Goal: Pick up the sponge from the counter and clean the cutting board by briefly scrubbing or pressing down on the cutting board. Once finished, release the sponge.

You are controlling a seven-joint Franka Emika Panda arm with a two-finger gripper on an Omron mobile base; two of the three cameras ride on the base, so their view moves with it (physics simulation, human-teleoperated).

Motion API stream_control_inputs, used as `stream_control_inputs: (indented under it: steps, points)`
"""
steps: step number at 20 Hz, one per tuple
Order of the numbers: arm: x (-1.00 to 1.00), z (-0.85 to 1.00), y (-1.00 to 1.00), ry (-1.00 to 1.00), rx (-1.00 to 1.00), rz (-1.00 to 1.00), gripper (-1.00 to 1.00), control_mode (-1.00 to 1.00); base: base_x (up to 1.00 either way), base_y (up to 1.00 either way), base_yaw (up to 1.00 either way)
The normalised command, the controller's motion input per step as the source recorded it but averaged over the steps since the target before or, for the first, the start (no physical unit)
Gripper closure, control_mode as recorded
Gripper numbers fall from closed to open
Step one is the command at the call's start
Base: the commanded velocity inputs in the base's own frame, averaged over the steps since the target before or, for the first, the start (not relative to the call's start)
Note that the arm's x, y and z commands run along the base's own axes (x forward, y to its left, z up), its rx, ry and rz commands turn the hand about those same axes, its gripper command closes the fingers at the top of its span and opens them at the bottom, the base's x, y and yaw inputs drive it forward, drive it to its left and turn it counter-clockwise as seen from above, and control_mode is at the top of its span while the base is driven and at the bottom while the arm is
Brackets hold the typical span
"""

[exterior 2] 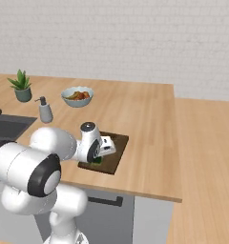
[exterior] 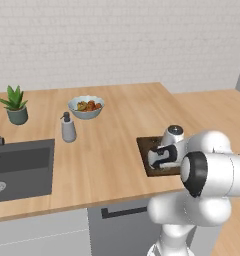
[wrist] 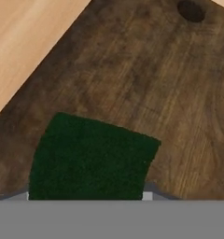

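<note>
Hand view: gripper point(wrist: 88, 198) jaws clamp the sponge point(wrist: 90, 158), pressed onto the cutting board point(wrist: 146, 79).

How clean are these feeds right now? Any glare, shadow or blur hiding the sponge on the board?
Left base view: even, flat light, no glare; the arm hides most of the cutting board. Right base view: soft and slightly blurred; the sponge shows as a green sliver under the gripper. Hand view: close and grainy, sponge dark but readable, no glare on the board.

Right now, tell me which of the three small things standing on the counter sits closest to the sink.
The soap dispenser: it stands just off the sink's back right corner. The potted plant sits further back, the bowl of food further right.
</note>
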Motion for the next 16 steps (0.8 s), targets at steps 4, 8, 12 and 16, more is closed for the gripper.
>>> stream_control_inputs:
  steps: [4,8,12,16]
  points:
    - [0.0,-0.19,-0.67,-0.05,0.0,0.0,1.0,-1.0,0.0,0.0,0.0]
    - [0.0,-0.14,-0.79,-0.02,0.0,0.0,1.0,-1.0,0.0,0.0,0.0]
    - [0.0,-0.14,-0.85,0.0,0.0,0.0,1.0,-1.0,0.0,0.0,0.0]
    - [0.04,-0.12,-0.77,0.0,0.0,0.0,1.0,-1.0,0.0,0.0,0.0]
